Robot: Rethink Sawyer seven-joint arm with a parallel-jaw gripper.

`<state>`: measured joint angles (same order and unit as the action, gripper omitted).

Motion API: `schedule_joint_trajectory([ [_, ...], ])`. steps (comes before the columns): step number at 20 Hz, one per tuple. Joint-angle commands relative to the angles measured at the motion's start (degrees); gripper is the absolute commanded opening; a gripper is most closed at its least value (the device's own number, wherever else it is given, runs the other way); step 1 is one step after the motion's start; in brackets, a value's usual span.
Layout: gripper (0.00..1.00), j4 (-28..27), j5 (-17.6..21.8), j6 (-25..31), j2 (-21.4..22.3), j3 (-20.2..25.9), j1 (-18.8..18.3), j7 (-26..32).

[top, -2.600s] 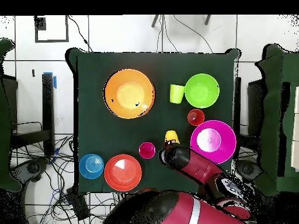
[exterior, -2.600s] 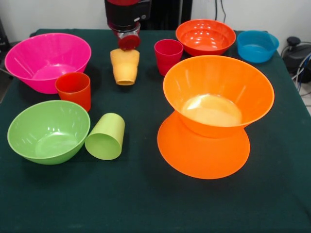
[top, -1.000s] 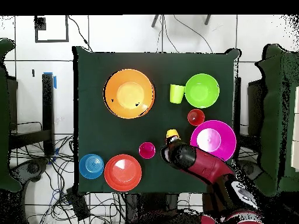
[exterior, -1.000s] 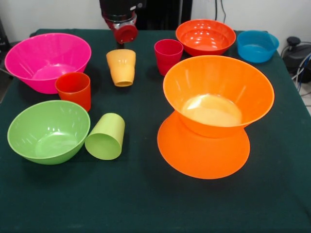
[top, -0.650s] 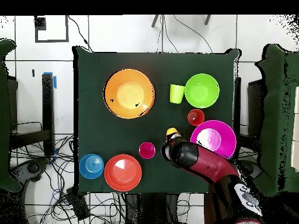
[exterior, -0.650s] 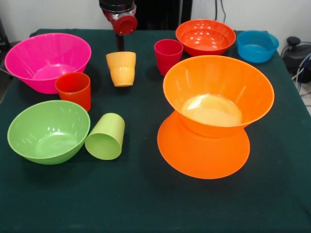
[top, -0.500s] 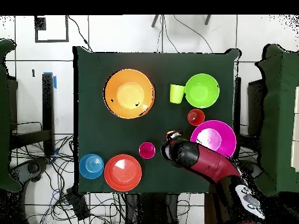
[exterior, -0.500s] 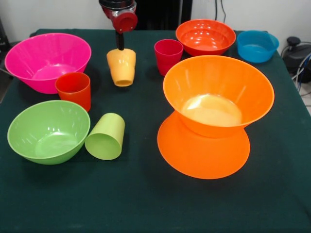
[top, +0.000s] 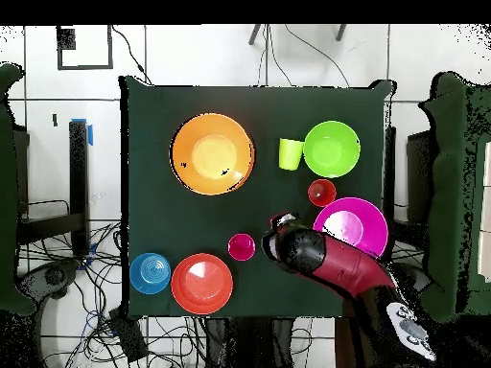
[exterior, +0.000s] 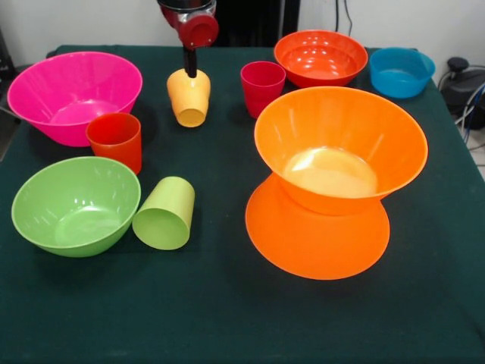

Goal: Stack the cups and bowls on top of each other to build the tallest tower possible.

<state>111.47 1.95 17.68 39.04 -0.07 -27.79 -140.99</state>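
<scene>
Gripper [exterior: 189, 70] pinching yellow-orange cup [exterior: 189, 98] by its rim, tilted, off the table; overhead view hides the cup beneath the arm [top: 331, 259]. Arm rises.

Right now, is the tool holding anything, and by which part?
The tool appears to hold the yellow cup, tilted, by its upper end. The exact contact is too small to make out.

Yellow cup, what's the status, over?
Claw gripping the yellow cup by its rim, cup tilted off the table. Orange bowls stacked two high. Magenta cup stands behind them.
</scene>
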Motion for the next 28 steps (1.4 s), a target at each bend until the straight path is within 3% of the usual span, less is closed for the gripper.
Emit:
schedule_joint_trajectory([
  [1, 0.0, 1.2, 3.6, 4.2, -1.6, 5.9, -0.1, 3.7],
  [8, 0.0, 1.2, 4.0, 3.5, -2.3, 5.9, -0.7, 3.8],
  [13, 0.0, 2.9, 4.3, 0.4, -1.5, 4.7, 1.1, 1.4],
  [18, 0.0, 2.1, 4.2, 2.9, 1.0, 2.7, 3.1, 0.8],
  [24, 0.0, -3.8, 11.6, 11.5, 2.1, 7.6, -0.7, 15.4],
  [28, 0.0, -8.6, 17.1, 16.2, 0.1, 15.4, -5.5, 25.8],
])
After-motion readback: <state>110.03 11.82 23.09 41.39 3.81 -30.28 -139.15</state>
